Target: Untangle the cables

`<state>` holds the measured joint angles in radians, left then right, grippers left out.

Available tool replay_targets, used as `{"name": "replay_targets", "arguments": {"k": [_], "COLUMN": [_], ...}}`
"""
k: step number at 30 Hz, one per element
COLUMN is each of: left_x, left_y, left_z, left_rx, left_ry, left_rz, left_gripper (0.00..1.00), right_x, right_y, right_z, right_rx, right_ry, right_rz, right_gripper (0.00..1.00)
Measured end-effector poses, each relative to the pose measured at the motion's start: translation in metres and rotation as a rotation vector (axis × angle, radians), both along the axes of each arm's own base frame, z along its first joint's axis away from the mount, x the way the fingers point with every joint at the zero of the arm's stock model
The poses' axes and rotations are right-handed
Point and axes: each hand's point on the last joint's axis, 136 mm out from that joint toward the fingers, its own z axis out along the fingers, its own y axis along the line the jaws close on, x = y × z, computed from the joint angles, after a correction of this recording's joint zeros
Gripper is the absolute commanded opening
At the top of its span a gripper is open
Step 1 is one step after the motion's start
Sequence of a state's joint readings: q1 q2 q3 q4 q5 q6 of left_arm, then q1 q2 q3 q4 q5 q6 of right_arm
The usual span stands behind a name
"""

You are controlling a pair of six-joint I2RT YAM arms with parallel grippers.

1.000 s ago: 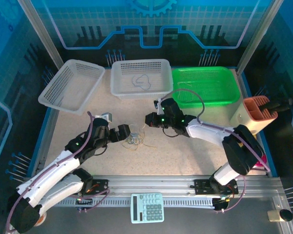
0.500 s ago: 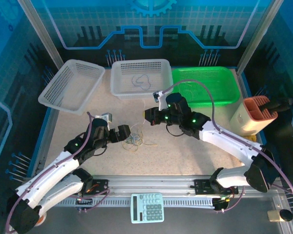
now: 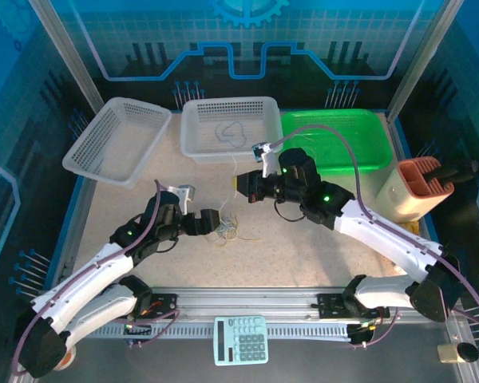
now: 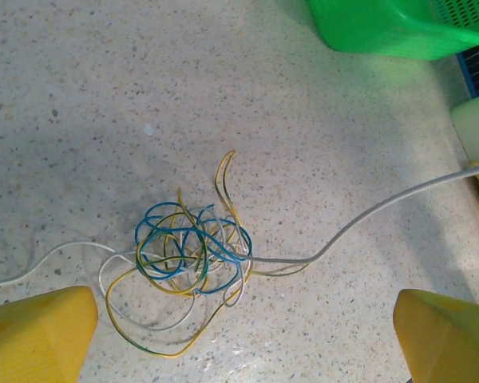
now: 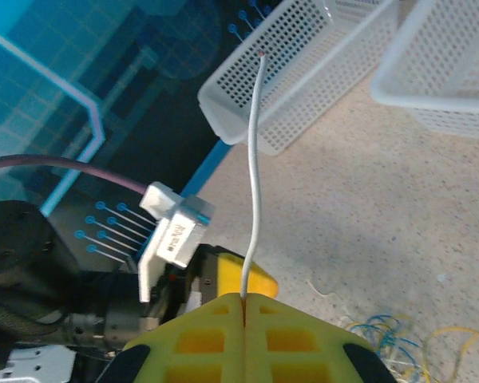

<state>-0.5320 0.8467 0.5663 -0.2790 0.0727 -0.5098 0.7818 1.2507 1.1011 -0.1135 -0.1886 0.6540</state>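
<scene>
— Worktop (image 3: 303, 247) is sandy w/ dark specks. Blue grid walls (image 3: 319, 48) all round. 2 white baskets (image 3: 116, 140) & a green basket (image 3: 335, 142) sit at the back.
— Where are the cables (image 4: 188, 259)?
— In a knot of blue, yellow & white loops, flat on the worktop, just in front of the left end effector (image 4: 243, 319). Its fingers are wide apart.
— And the right end effector (image 5: 243, 302)?
— Pinched tight on the white cable (image 5: 254, 159). The loose end sticks straight up twd the white baskets. The long part runs sideways out of the knot.
</scene>
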Motion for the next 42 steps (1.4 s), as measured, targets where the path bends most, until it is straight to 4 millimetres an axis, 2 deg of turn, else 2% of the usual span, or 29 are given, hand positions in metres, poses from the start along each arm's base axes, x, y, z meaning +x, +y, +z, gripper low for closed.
{"name": "replay_targets", "arguments": {"k": [8, 10, 12, 18, 20, 33, 42], "left_x": [0.008, 0.012, 0.017, 0.029, 0.030, 0.021, 0.022], "left_y": [-0.025, -0.034, -0.042, -0.056, -0.059, -0.053, -0.053], "left_z": [0.043, 0.052, 0.053, 0.032, 0.028, -0.037, -0.052], "left_rx": [-0.066, -0.069, -0.068, -0.058, -0.062, -0.036, -0.035], "left_ry": [-0.152, -0.183, -0.195, -0.165, -0.171, -0.092, -0.068], "left_rz": [-0.120, -0.151, -0.177, -0.206, -0.210, -0.205, -0.189], "left_gripper": [0.96, 0.88, 0.82, 0.53, 0.48, 0.38, 0.37], "right_x": [0.000, 0.000, 0.000, -0.002, -0.003, -0.008, -0.010], "right_y": [0.004, 0.008, 0.012, 0.018, 0.018, 0.018, 0.014], "right_z": [0.019, 0.029, 0.040, 0.068, 0.076, 0.130, 0.162], "right_rx": [0.033, 0.044, 0.060, 0.102, 0.113, 0.241, 0.302], "right_ry": [-0.025, -0.037, -0.052, -0.089, -0.097, -0.133, -0.178], "right_rz": [0.010, 0.015, 0.024, 0.042, 0.048, 0.052, 0.052], "right_gripper": [0.00, 0.00, 0.00, 0.00, 0.00, 0.00, 0.00]}}
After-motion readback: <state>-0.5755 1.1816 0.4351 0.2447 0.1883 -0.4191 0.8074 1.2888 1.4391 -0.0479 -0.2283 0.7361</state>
